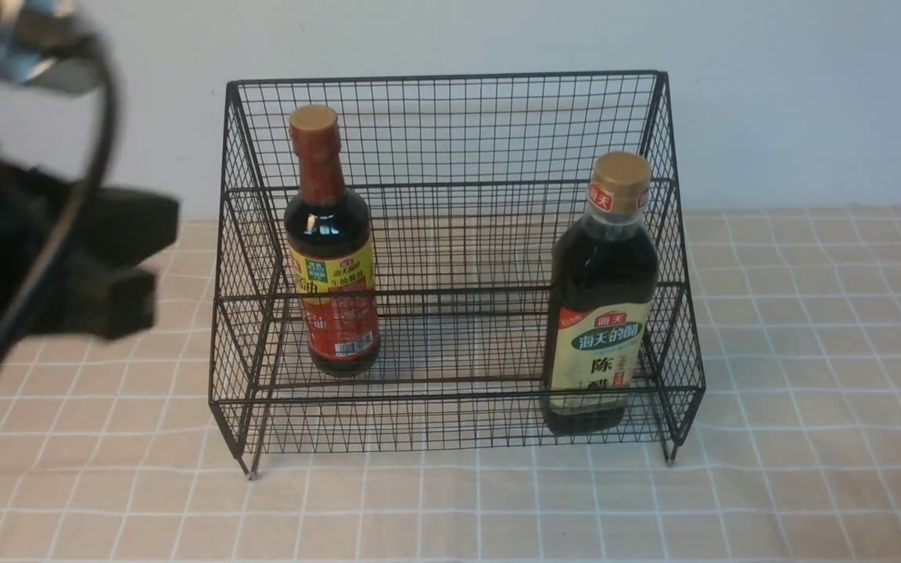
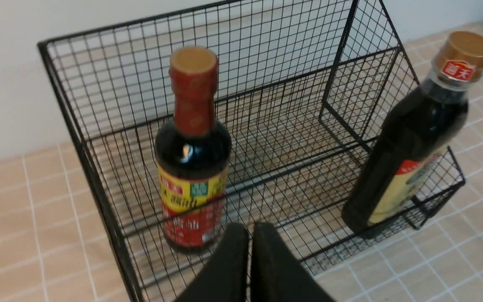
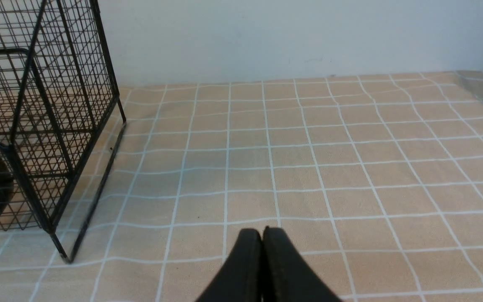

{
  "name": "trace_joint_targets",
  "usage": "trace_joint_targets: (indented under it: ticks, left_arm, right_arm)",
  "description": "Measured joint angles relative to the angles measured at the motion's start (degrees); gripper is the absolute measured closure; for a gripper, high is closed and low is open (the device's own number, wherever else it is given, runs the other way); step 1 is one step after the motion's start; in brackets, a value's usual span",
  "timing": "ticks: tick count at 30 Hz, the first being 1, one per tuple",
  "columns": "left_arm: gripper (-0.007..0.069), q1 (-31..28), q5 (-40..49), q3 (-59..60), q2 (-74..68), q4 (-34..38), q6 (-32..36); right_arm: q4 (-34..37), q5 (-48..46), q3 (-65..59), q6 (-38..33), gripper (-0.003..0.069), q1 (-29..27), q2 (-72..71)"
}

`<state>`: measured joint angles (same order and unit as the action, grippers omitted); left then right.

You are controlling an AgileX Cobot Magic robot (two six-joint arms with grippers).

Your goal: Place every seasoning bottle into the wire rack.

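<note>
Both bottles are in the black wire-mesh rack (image 1: 450,297): the soy sauce bottle (image 1: 331,274) nearly upright toward its left side, the vinegar bottle (image 1: 607,297) leaning near its right side, low behind the front mesh, which probably keeps it from sliding out. The left gripper (image 2: 247,241) and right gripper (image 3: 264,241) are closed with nothing between their fingers, presumably because the placing is finished; only retreat seems due, with care not to snag the wire.
</note>
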<state>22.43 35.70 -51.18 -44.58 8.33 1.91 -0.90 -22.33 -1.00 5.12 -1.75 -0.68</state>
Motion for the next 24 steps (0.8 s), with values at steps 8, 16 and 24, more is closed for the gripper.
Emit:
trace_joint_targets:
  ticks: [8,16,24]
  left_arm:
    - [0.0631,0.0,-1.5,8.9,14.0,-0.1,-2.5]
    - [0.0631,0.0,-1.2,9.5,17.1,-0.1,-2.8]
    - [0.0631,0.0,-1.5,9.7,17.6,-2.3,-1.9]
  right_arm:
    - [0.0,0.0,0.0,0.0,0.0673,0.0,0.0]
    - [0.0,0.0,0.0,0.0,0.0673,0.0,0.0]
    - [0.0,0.0,0.0,0.0,0.0673,0.0,0.0]
